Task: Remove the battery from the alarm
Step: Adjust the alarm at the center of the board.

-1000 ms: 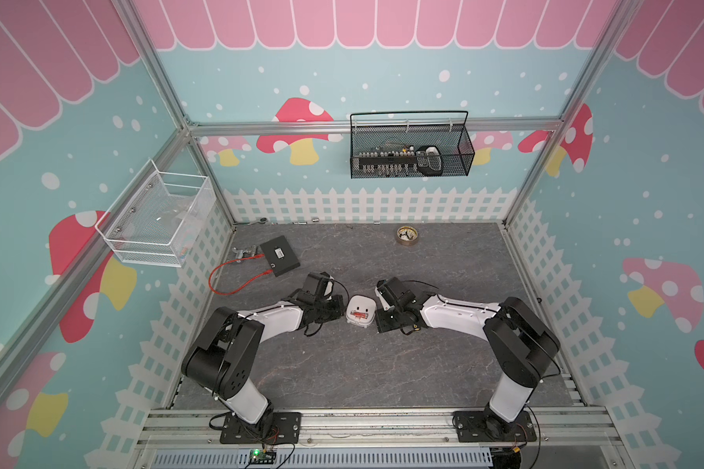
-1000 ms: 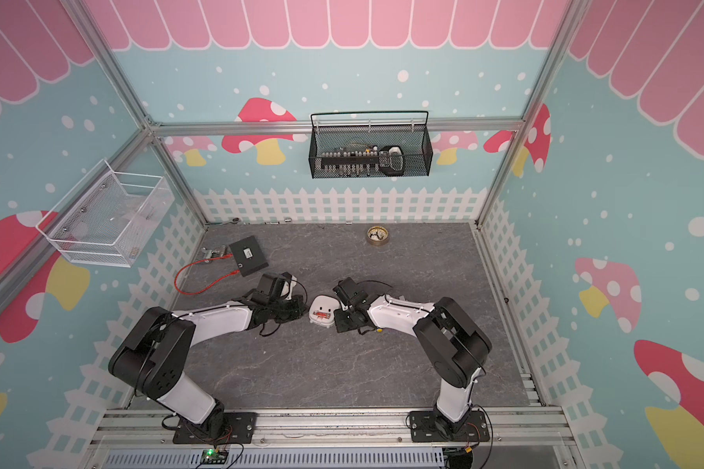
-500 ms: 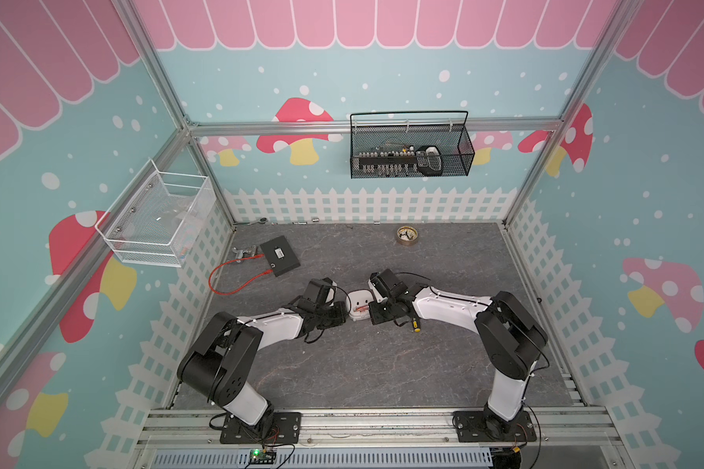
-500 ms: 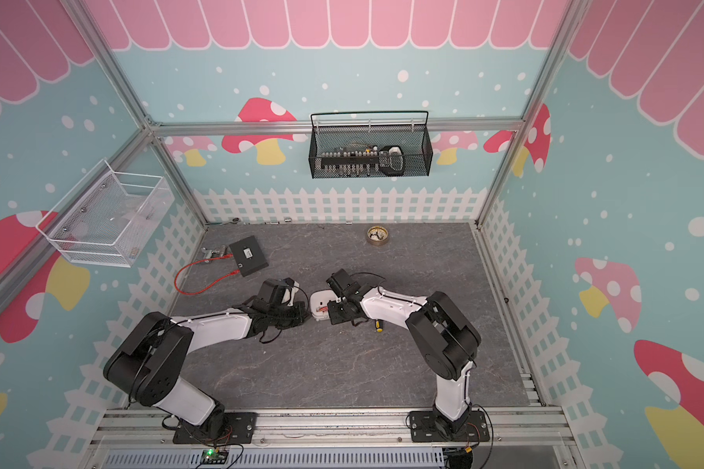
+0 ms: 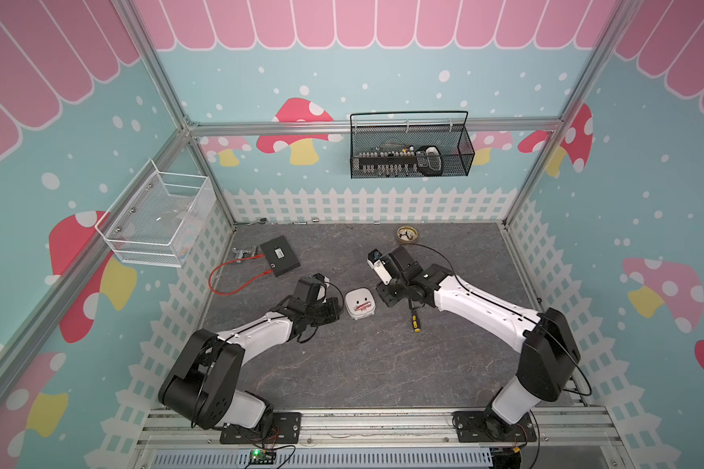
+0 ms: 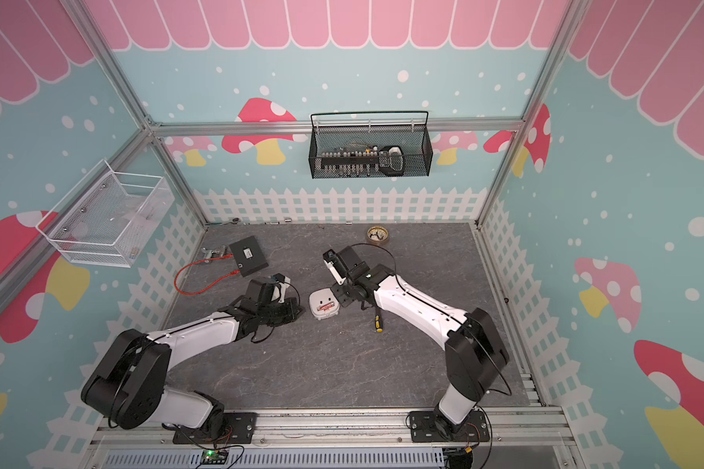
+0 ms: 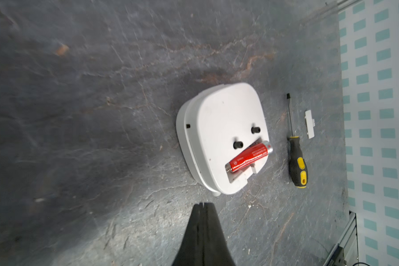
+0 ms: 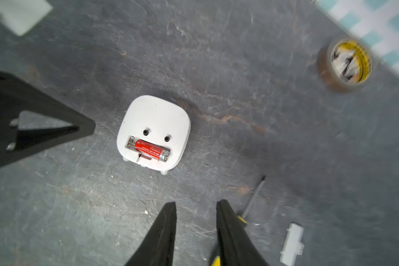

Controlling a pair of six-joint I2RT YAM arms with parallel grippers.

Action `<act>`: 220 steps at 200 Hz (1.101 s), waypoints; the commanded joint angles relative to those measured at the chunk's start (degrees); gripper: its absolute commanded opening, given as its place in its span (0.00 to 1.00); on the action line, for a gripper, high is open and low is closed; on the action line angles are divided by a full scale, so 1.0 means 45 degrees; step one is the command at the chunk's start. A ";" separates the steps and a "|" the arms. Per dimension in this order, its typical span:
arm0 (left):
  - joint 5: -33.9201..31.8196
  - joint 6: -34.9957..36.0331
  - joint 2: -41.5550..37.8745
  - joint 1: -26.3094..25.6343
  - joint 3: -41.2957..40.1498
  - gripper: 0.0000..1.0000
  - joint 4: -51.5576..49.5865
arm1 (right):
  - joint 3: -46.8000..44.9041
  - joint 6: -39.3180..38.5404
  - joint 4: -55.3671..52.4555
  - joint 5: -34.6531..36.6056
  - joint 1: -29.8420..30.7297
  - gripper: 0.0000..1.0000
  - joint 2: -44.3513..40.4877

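The white alarm (image 5: 359, 303) (image 6: 324, 303) lies back-up on the grey floor between both arms. In its open rectangular recess sits the red-orange battery (image 7: 249, 156) (image 8: 150, 149), lying at a slant with its metallic end showing. My left gripper (image 7: 202, 203) (image 5: 336, 308) is shut and empty, its tip a short way off the alarm's (image 7: 221, 119) edge. Apart from the alarm (image 8: 153, 115) on its other side, my right gripper (image 8: 197, 202) (image 5: 385, 294) stands open with nothing between its fingers.
A black-and-yellow screwdriver (image 5: 413, 318) (image 7: 296, 161) lies on the floor beside the right gripper, with a small white cover piece (image 7: 310, 124) (image 8: 291, 244) near it. A roll of brown tape sits at the back. A black box (image 5: 280, 256) with a red cable (image 5: 228, 284) lies back left.
My right gripper has opened and drawn back from the alarm. The screwdriver now lies on the floor beside it. The left gripper has stayed shut close to the alarm.
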 commanded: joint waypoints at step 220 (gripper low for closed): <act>0.1631 -0.0420 0.0485 0.0997 0.0510 0.00 0.1795 | 0.2026 -1.2005 0.0173 -0.1867 -0.0929 0.99 0.0495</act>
